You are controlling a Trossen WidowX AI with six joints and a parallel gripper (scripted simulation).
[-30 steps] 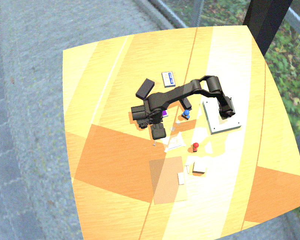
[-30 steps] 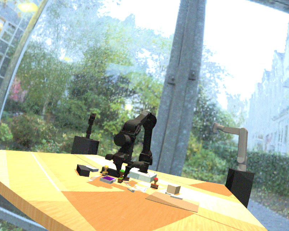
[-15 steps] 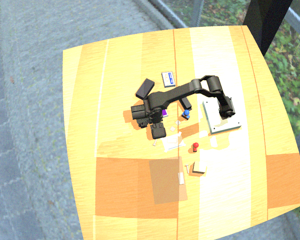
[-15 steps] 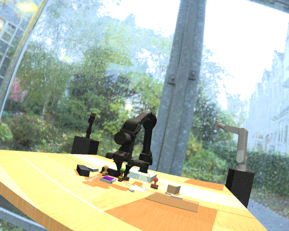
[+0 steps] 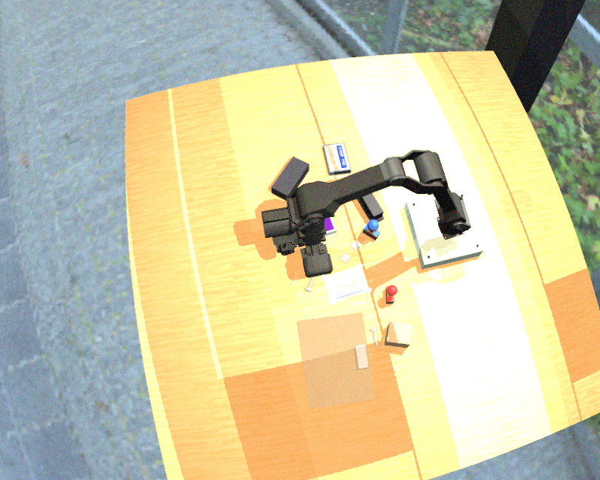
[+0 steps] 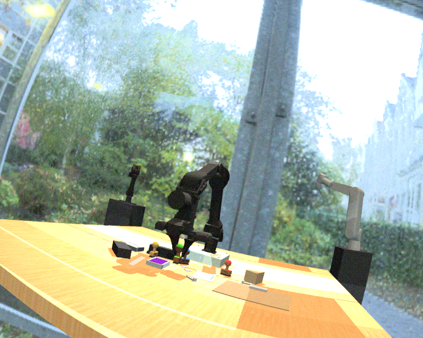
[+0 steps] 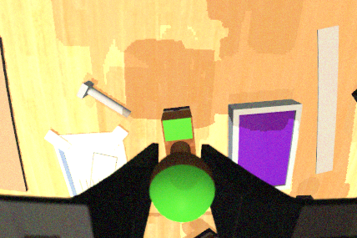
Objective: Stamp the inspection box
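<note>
My gripper (image 6: 180, 251) (image 7: 179, 150) is shut on the green-knobbed stamp (image 6: 179, 246) (image 7: 182, 192), holding it upright by its neck, a little above the bench. Its base has a green patch; no lettering is readable. In the wrist view the open ink pad (image 5: 329, 225) (image 6: 158, 261) (image 7: 267, 149), purple in a grey tray, lies right of the stamp. The white card (image 5: 336, 284) (image 6: 204, 277) (image 7: 77, 146) lies to the left, taped at its corners. The thin outlined box (image 7: 105, 154) on it is partly hidden by the left finger. The stamp's underside is hidden.
A blue stamp (image 5: 373, 225), a red stamp (image 5: 390, 291) (image 6: 227, 267) and a yellow stamp (image 6: 154, 249) stand around. A bolt (image 7: 106, 100) lies just above the card in the wrist view. Dark blocks (image 5: 290, 177) (image 5: 370, 206), a labelled case (image 5: 336, 158), a beige block (image 5: 399, 333) and a thin mat (image 5: 331, 335) are also there.
</note>
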